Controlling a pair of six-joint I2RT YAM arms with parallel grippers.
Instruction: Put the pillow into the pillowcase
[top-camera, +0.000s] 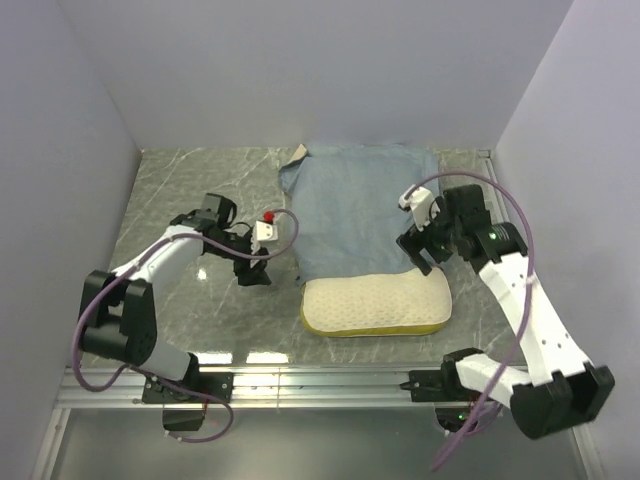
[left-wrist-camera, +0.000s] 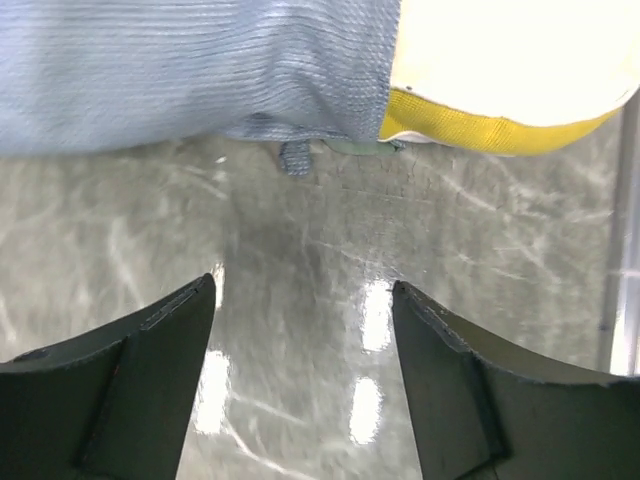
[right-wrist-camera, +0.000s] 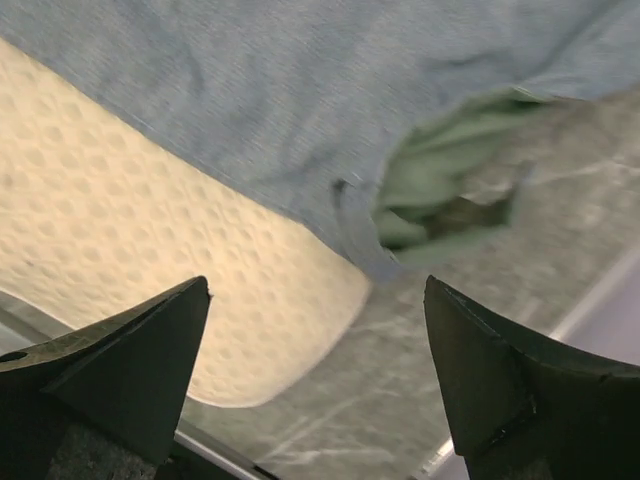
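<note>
Covering the Pillow: Near End Not Yet Cased

The thick cream-white foam pillow (top-camera: 375, 305), yellow along its side edge, is laid flat on the grey marbled counter (top-camera: 180, 190). Its far part is covered by the limp blue-grey fabric pillowcase (top-camera: 350, 205) and its near end is exposed, so further pulling of the case mouth is judged to be needed. The left claw (top-camera: 255, 275) is held wide and empty just beside the mouth's left corner. The right claw (top-camera: 420, 258) is likewise spread and empty above the right corner, where green lining is shown, placed as if for gripping the hem.

Free table (top-camera: 170, 180) flanks the pillowcase (top-camera: 350, 210) and pillow (top-camera: 375, 305).
</note>
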